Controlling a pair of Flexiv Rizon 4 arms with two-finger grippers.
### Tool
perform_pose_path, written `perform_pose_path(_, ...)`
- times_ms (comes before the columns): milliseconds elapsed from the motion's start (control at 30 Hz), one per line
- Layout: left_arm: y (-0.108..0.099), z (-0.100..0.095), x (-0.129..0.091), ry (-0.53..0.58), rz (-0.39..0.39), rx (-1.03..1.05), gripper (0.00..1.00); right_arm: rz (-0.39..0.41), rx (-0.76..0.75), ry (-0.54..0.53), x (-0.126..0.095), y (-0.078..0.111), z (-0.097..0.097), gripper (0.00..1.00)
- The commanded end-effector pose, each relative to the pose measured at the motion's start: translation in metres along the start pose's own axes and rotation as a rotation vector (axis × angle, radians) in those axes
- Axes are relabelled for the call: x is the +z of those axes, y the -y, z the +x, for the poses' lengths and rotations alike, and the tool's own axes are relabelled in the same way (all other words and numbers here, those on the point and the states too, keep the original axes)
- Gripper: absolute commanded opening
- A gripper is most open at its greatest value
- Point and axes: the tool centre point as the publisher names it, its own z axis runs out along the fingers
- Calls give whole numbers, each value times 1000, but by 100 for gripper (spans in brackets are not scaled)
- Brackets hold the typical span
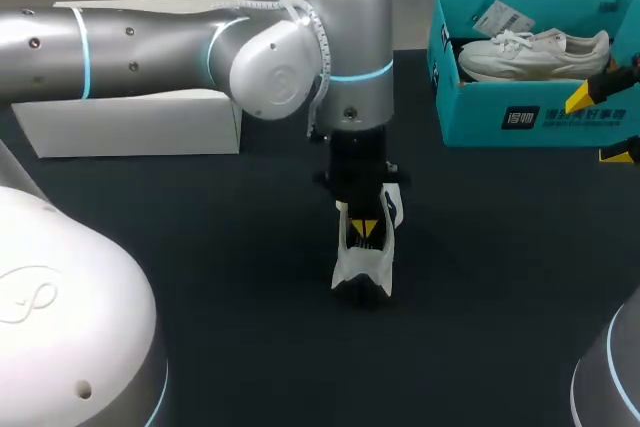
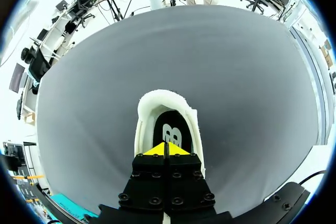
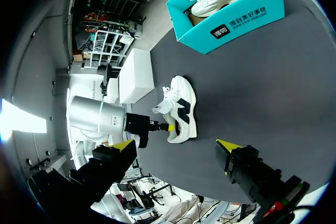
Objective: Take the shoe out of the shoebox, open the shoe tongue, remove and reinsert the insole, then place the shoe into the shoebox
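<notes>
- Shoe (image 1: 362, 259) is seen out of the shoebox (image 1: 530, 117), set mid-table, well apart from the box; step one is judged done
- Left gripper (image 2: 167, 149) is dropped into the shoe's mouth, fingers clenched tip to tip just over the insole (image 2: 169, 127)
- Whether the insole edge is pinched between the tips cannot be told
- Insole is seen lying flat inside the shoe, so the job is judged to be at the tongue/insole stage; whether it was already pulled and refitted cannot be read from this
- Left to do, as judged: insole out and back in (if not done), then the shoe returned to the box
- Right gripper (image 3: 176, 144) is spread wide and nothing is held; it is parked near the box's front wall, well apart from the shoe
- Shoebox: teal, lid off, at the table's far right; a second white shoe (image 1: 530, 52) and a paper tag (image 1: 500, 17) are held in it
- Room beside that shoe is judged tight for the return
- White box (image 1: 130, 122) is set at the far left; its contents are not visible
</notes>
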Motion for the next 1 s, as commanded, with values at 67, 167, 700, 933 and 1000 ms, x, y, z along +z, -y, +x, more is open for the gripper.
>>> perform_pose_path(67, -1, 2, 12, 10, 22, 16, 0, 0, 1, 1, 1, 0, 0, 100)
perform_pose_path(167, 0, 5, 18, 13, 22, 26, 0, 0, 1, 1, 1, 0, 0, 100)
perform_pose_path(700, 8, 6, 56, -17, -47, 70, 0, 0, 1, 1, 1, 0, 0, 100)
perform_pose_path(933, 1, 6, 65, -27, -52, 29, 0, 0, 1, 1, 1, 0, 0, 100)
perform_pose_path(1000, 0, 6, 66, -30, -57, 22, 0, 0, 1, 1, 1, 0, 0, 100)
